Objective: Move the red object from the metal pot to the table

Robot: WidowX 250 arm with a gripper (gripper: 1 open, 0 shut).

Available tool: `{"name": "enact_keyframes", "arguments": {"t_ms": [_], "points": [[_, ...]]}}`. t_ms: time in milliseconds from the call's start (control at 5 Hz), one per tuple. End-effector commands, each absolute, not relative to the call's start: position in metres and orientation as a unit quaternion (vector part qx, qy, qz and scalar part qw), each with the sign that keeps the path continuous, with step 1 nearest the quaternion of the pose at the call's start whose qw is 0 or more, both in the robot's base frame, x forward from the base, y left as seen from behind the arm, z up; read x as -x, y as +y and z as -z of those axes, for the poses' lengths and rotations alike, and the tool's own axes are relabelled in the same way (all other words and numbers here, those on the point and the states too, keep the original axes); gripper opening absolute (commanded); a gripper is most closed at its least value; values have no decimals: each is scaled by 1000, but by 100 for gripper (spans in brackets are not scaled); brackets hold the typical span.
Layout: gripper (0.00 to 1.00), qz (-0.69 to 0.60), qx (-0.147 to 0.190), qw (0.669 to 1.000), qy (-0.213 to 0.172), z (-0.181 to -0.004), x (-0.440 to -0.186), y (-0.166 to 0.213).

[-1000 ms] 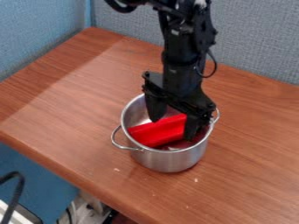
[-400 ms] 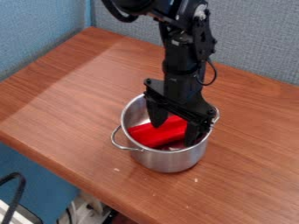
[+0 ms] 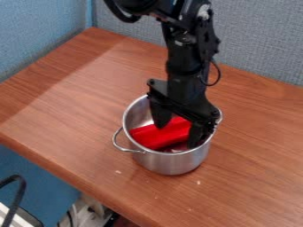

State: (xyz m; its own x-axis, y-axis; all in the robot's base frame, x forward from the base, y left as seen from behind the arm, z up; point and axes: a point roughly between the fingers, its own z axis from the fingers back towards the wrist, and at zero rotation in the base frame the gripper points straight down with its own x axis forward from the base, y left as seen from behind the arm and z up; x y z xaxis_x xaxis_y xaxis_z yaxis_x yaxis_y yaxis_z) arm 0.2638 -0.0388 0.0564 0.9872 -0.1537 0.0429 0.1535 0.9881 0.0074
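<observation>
The metal pot (image 3: 178, 162) sits on the brown desk (image 3: 73, 115), near its front edge. The pot is round and shiny. One loop handle (image 3: 123, 142) sticks out at nine o'clock on the pot, and another handle (image 3: 218, 116) shows at about two o'clock. The red object (image 3: 151, 136) is inside the pot. It lies slanted, with one end toward nine o'clock and the other toward one o'clock. The black robot arm (image 3: 187, 55) comes down from twelve o'clock. Its jaws (image 3: 180, 126) are wide open and reach into the pot, one on each side of the red block. I can't tell if they touch it, because the black parts hide some of it. A gray wall (image 3: 260, 40) is past the desk at twelve o'clock. A black cord (image 3: 17, 188) curls at about eight o'clock, off the desk.
</observation>
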Motion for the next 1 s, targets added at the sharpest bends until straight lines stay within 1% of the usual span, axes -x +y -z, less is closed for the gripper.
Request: {"name": "enact_keyframes", "arguments": {"t_ms": [0,200,400,600,800], "points": [[100,72,1,997,-26,-55,-266,-36],[100,71,2,997,-25,-53,-267,-36],[0,70,3,997,-20,-48,-267,-36],[0,72,2,997,-17,-46,-267,-36],[0,50,6,998,-26,-67,-276,-21]]}}
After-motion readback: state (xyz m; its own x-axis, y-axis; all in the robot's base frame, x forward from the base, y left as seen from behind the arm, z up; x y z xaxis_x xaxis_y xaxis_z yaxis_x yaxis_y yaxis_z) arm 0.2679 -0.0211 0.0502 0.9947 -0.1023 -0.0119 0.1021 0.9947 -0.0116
